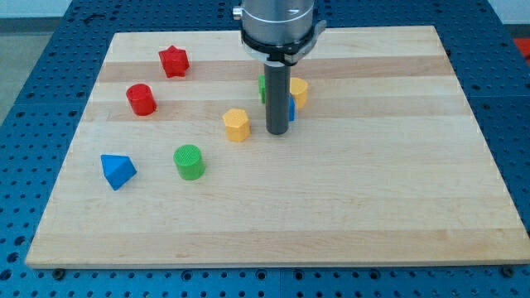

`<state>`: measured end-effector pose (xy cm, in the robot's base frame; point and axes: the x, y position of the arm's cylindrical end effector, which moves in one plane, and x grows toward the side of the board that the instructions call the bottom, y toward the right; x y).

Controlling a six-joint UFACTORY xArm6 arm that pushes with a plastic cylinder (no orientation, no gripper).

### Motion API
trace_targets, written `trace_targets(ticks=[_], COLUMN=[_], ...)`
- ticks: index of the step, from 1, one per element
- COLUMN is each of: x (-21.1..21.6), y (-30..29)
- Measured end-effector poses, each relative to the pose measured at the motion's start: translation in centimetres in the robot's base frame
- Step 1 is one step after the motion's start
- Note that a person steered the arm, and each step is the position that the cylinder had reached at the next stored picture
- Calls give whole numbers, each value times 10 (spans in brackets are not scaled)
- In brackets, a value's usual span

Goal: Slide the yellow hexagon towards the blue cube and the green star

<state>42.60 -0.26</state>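
My tip point(277, 132) rests on the board just below the middle of the view's top half. A yellow block with angled sides, seemingly the hexagon point(237, 124), lies a short way to the tip's left, apart from it. The rod hides most of a green block, seemingly the star point(262, 86), and a blue cube point(291, 110); only slivers of them show on either side of the rod. A second yellow block point(299, 91) sits against the blue cube on the rod's right; I cannot make out its shape.
A red star point(173, 60) and a red cylinder point(142, 98) lie at the upper left. A green cylinder point(189, 161) and a blue triangular block point(118, 170) lie at the lower left. The wooden board point(356, 207) sits on a blue perforated table.
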Motion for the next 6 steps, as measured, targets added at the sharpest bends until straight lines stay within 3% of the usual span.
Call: trace_targets(ticks=[2,3,6], x=[40,57,-29], y=[-13,-51,-78])
